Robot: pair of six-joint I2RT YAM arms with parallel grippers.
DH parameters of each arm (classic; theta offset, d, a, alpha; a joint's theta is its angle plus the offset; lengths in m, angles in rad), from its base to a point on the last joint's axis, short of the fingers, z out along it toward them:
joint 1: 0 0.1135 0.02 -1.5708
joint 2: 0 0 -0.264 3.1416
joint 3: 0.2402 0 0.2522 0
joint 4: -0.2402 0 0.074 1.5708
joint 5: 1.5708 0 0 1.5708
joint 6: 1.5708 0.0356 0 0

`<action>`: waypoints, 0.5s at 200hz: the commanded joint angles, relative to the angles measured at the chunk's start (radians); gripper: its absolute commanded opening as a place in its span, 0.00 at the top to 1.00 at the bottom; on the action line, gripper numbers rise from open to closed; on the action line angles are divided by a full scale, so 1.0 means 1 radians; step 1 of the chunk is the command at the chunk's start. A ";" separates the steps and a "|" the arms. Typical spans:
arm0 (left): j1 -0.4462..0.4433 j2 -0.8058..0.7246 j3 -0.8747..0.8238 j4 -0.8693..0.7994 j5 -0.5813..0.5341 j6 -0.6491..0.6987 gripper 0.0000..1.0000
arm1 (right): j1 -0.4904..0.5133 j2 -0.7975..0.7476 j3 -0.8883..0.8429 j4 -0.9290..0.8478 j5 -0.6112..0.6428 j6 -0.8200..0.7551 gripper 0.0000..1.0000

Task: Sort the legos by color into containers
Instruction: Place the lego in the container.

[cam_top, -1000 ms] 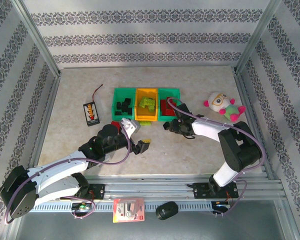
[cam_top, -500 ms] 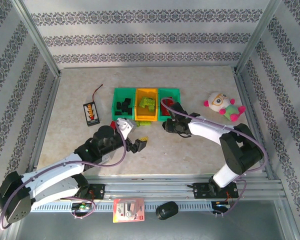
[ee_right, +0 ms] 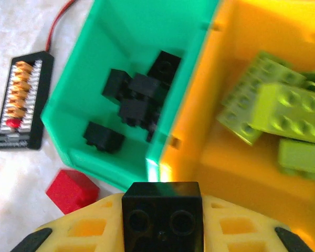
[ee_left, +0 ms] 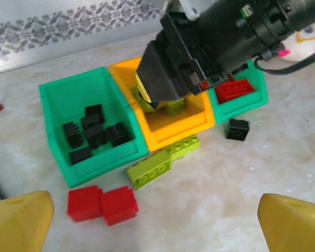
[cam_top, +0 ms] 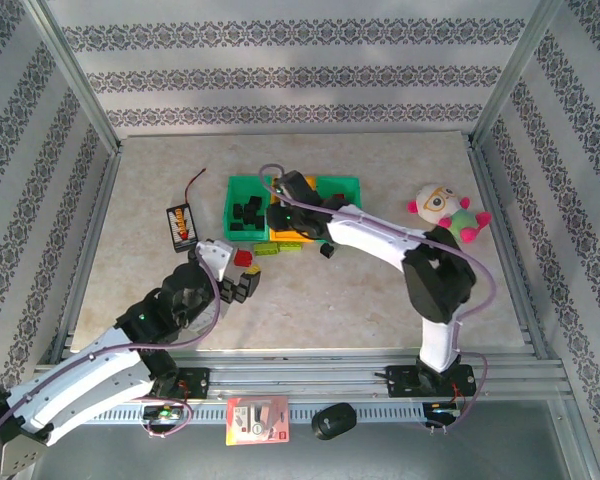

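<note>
A pale marbled tabletop is walled in by patterned panels. Far left lies a black battery holder with its wire. Near it, the left gripper hovers with its jaws spread wide and nothing between them, just short of two red bricks sitting side by side on the table.

Beyond those stands the left teal bin, holding several black bricks. The right gripper is clenched on a black brick, which hangs over the wall shared by that bin and the orange-yellow bin. So the matching bin lies just left of the pincer, and a short leftward shift should come before release. Right now a drop could land on either side. The held brick shows a face with two round recesses to the wrist camera, and its long axis cannot be told.

Lime bricks lie in the orange-yellow bin, and two more lime bricks lie end to end on the table near it, slanting. The right teal bin holds red bricks, a loose black brick sits in front of it, and a plush toy rests far right.
</note>
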 commanded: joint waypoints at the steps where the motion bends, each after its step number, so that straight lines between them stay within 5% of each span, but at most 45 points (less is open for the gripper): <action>1: -0.015 -0.026 0.011 -0.105 -0.083 -0.037 0.01 | 0.014 0.091 0.120 0.008 0.005 -0.034 0.72; 59: -0.015 -0.020 0.002 -0.107 -0.088 -0.060 0.01 | 0.014 0.269 0.326 0.002 0.062 -0.057 0.68; 100: -0.015 -0.016 0.000 -0.097 -0.083 -0.055 0.01 | 0.015 0.237 0.336 -0.008 0.070 -0.075 0.41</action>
